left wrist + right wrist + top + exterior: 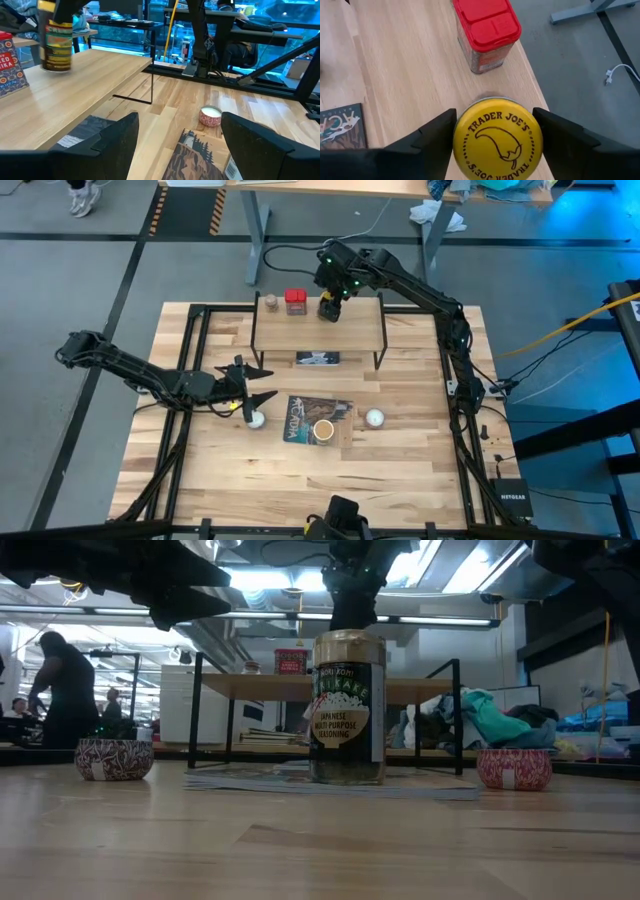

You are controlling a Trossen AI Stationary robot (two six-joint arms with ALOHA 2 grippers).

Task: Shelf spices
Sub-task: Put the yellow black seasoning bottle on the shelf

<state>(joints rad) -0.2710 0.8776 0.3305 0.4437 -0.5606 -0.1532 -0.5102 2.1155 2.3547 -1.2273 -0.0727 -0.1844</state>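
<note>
The shelf stands at the table's far middle. On its board stand a tiny brownish jar, a red square tin and a yellow-lidded jar. My right gripper is above that jar and shut on it; the red tin stands just beside it. The wider tan jar stands on the flat dark picture book at the table's middle. My left gripper is open and empty, left of the book, above a small patterned tin with a white top. My right gripper pinches the yellow jar's lid rim between its two fingers, one on each side. The fingers come from above, pointing down. The jar stands upright at the shelf board; I cannot tell whether its bottom rests on the board.
A second small patterned tin with a white top stands right of the book. A small dark card lies under the shelf's near edge. The shelf's right half is bare wood. In the low view people show in the room behind, at the left.
</note>
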